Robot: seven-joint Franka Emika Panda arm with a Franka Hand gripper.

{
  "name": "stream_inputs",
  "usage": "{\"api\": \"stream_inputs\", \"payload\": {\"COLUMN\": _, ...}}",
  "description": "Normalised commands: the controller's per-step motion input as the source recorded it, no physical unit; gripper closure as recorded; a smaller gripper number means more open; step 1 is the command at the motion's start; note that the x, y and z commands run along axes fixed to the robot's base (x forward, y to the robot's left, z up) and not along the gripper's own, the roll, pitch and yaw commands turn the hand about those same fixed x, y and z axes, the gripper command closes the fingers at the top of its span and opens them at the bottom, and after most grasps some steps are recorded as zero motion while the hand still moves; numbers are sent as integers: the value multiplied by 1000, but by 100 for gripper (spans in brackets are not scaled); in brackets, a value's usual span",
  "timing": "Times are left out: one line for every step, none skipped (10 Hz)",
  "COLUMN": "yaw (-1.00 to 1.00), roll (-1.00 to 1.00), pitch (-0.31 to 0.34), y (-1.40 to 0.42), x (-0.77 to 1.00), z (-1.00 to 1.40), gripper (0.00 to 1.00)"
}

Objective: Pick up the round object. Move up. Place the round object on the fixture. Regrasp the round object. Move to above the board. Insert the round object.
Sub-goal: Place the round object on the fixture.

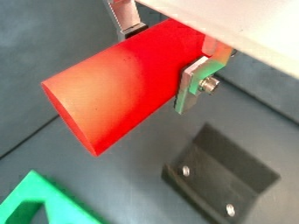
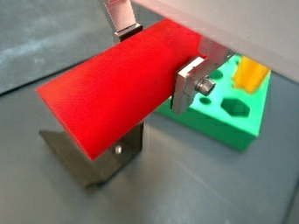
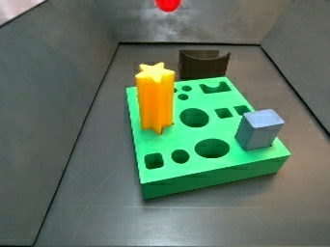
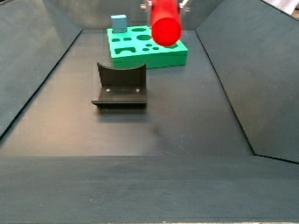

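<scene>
Because the red round object point(image 1: 122, 92) is pinched crosswise between the claw's point(image 1: 163, 54) two silver fingers point(image 1: 193, 83), it juts out about equally to both sides, its flat round ends free and the clamped part near the middle, which suggests a grip meant for carrying, not for pushing it down into a hole. It hangs well up in the air, as a side view shows, where the peg point(image 4: 165, 22) floats above everything below with the claw mostly cut off at the top of the picture. Beneath it, on the dark floor of the bin, stands the fixture point(image 4: 121, 85), its curved top open and empty, presumably waiting to cradle the peg so the grip can be changed. I would judge the lifting step done and the set-down on the fixture next. Farther off sits the green board point(image 3: 206, 154), with the orange-yellow star peg point(image 3: 154, 95) standing upright in it and a grey-blue cube point(image 3: 261, 129) at one corner; its larger round holes are open.
</scene>
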Motion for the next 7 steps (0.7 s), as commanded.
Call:
{"api": "stream_inputs", "payload": {"yaw": -1, "roll": -1000, "pitch": -20, "y": 1, "x": 1000, "z": 10, "gripper": 100}}
{"api": "stream_inputs", "payload": {"yaw": -7, "roll": -1000, "pitch": 5, "y": 18, "x": 1000, "z": 5, "gripper": 100}}
{"api": "stream_inputs", "payload": {"yaw": -14, "roll": -1000, "pitch": 16, "y": 27, "x": 1000, "z": -6, "gripper": 100}}
{"api": "stream_inputs", "payload": {"yaw": -26, "roll": -1000, "pitch": 35, "y": 37, "x": 1000, "z": -9, "gripper": 100}}
{"api": "stream_inputs", "payload": {"yaw": -33, "roll": -1000, "pitch": 42, "y": 43, "x": 1000, "z": -10, "gripper": 100}}
{"api": "stream_inputs", "payload": {"yaw": -51, "roll": -1000, "pitch": 60, "y": 46, "x": 932, "z": -14, "gripper": 100}}
{"api": "stream_inputs", "payload": {"yaw": -62, "roll": -888, "pitch": 65, "y": 46, "x": 838, "z": -18, "gripper": 100}}
